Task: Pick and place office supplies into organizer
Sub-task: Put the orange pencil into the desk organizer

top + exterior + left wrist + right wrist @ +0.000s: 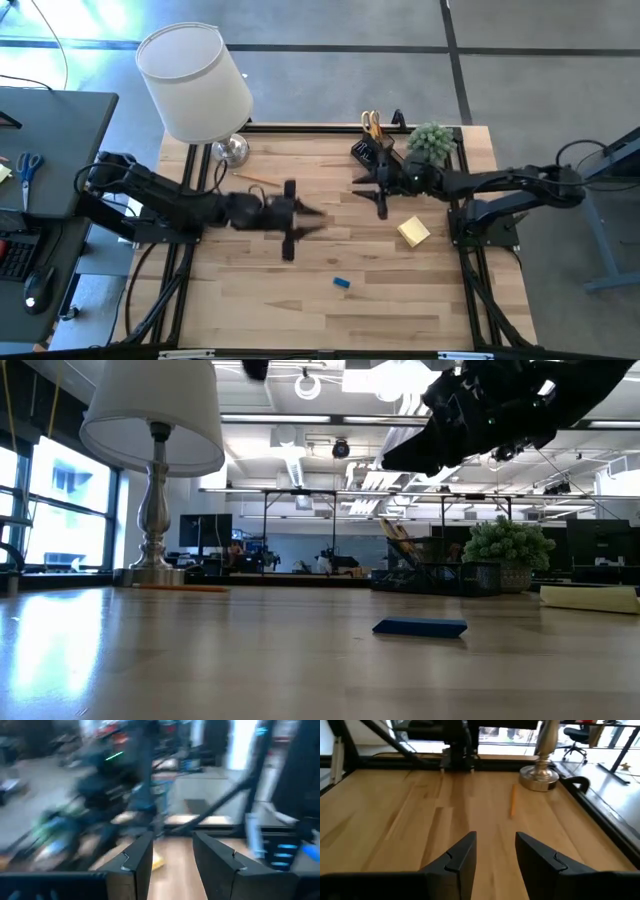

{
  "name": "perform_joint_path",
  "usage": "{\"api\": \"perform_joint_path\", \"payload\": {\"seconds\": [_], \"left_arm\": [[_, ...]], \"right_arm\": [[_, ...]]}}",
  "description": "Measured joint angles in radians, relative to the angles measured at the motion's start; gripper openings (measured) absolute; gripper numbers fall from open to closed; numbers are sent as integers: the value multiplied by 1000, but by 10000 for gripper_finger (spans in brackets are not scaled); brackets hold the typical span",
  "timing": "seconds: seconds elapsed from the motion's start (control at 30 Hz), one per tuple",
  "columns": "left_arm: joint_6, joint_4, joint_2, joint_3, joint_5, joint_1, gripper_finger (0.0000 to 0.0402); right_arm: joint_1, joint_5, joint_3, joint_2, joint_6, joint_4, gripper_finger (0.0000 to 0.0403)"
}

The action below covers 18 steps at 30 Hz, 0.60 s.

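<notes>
The black organizer (372, 152) stands at the far edge of the table, with yellow-handled scissors (371, 124) upright in it. An orange pencil (258, 178) lies flat near the lamp base; the right wrist view shows the pencil (512, 800) too. A yellow sticky-note pad (413, 232) and a blue eraser (342, 283) lie on the wood. My left gripper (312, 215) hovers open over the table's middle. My right gripper (372, 188) is open just in front of the organizer, above the table. Nothing sits between either pair of fingers (137, 865) (460, 862).
A white-shaded lamp (195, 80) with a silver base (230, 150) stands at the far left. A small green plant (430, 140) is right of the organizer. Bare wood lies along the near edge (300, 320). The eraser (420, 627) and pad (590, 597) show low on the table.
</notes>
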Motion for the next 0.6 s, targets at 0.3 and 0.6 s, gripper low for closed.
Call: {"api": "perform_joint_path", "payload": {"seconds": [0.3,0.6], "left_arm": [[-177,-520,-48,17,-193,147,129],[-273,-1184,-44,160,-129,272,129]], "right_arm": [[31,6,0,14,-49,14,129],[31,-35,0,14,-53,1,129]]}}
